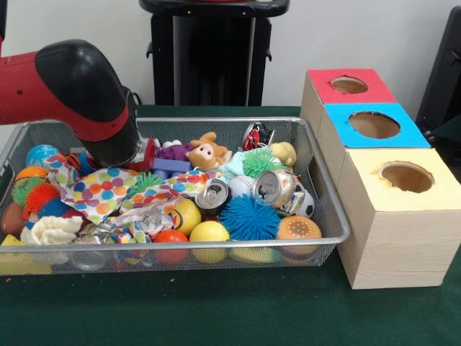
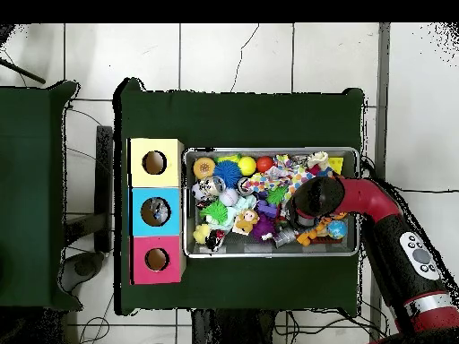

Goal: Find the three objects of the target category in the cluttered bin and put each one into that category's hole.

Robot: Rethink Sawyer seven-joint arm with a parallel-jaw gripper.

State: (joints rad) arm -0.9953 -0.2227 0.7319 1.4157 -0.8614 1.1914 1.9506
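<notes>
The gripper (image 1: 144, 155) reaches down into the far left part of the wire bin (image 1: 328, 209), its tip buried among the toys just beside a red and white piece; its state cannot be told, as the arm's black end hides it. In the overhead view the arm (image 2: 376, 210) enters over the bin's right end, its black end over the clutter there.

Just near of the gripper lies a polka-dot cloth (image 1: 108, 189), spreading right toward a crushed silver can (image 1: 213, 193). A second can (image 1: 275, 187) lies right of it, touching a blue spiky ball (image 1: 248, 218). Far of these sit a purple block (image 1: 171, 166), a small brown monkey toy (image 1: 207, 151) and a green spiky ball (image 1: 259, 162). Along the near wall rest two yellow balls (image 1: 209, 232), a red ball (image 1: 170, 236) and an orange spotted ball (image 1: 298, 229). At the left end are an orange spiky ball (image 1: 39, 194) and a white woolly toy (image 1: 50, 229).

Right of the bin, just beside it, stand three wooden boxes in a row, each with a round hole on top: yellow box (image 1: 403, 209) nearest, blue box (image 1: 374, 126) in the middle, red box (image 1: 348, 86) farthest. All stands on a green tablecloth (image 1: 216, 310).
</notes>
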